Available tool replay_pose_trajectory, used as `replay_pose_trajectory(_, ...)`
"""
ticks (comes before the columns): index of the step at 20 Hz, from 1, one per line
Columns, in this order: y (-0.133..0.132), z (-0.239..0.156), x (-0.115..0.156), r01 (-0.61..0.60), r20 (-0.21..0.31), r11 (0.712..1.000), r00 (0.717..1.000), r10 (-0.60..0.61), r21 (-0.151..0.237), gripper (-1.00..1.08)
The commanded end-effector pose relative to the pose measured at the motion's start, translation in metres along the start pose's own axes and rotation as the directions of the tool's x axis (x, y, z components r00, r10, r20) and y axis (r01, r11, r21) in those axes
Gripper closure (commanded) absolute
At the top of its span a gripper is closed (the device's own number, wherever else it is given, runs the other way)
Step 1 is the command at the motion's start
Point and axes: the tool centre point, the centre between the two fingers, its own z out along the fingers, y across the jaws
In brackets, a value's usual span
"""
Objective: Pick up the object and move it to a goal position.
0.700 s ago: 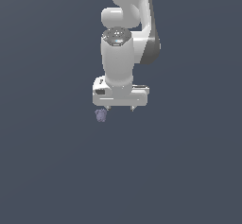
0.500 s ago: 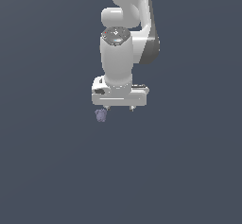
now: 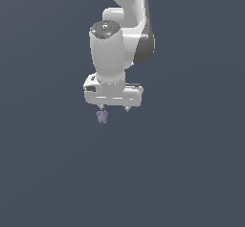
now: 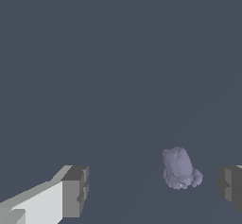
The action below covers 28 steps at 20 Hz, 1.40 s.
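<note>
The object (image 3: 102, 117) is a tiny lumpy lavender-grey blob on the plain dark grey ground. In the exterior view it sits just below the fingertip on that view's left. My white gripper (image 3: 114, 109) points straight down over it and is open and empty. In the wrist view the object (image 4: 179, 168) lies in the gap of the gripper (image 4: 152, 187). It is much nearer one dark fingertip (image 4: 230, 183) than the other (image 4: 74, 192) and touches neither.
The ground (image 3: 191, 173) is a flat, uniform dark grey all around. The white arm (image 3: 124, 39) rises above the gripper to the frame's top.
The gripper has shifted a little toward the exterior view's left, so one fingertip now stands over the object. The object has not moved. The jaws stay open.
</note>
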Motion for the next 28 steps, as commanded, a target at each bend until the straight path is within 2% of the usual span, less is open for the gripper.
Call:
replay_pose_trajectory(1, -0.001, 0.0, 0.0, 0.001, 0.0, 1.0, 1.0, -0.001, 0.0, -0.92)
replay_pose_trajectory(12, 0.025, 0.032, -0.014, 0.058, 0.017, 0.998, 0.998, -0.058, -0.011, -0.92)
replay_pose_trajectory(21, 0.068, 0.086, -0.049, 0.166, 0.051, 0.986, 0.985, -0.165, -0.021, -0.92)
replay_pose_trajectory(28, 0.087, 0.11, -0.068, 0.218, 0.069, 0.976, 0.974, -0.216, -0.021, -0.92)
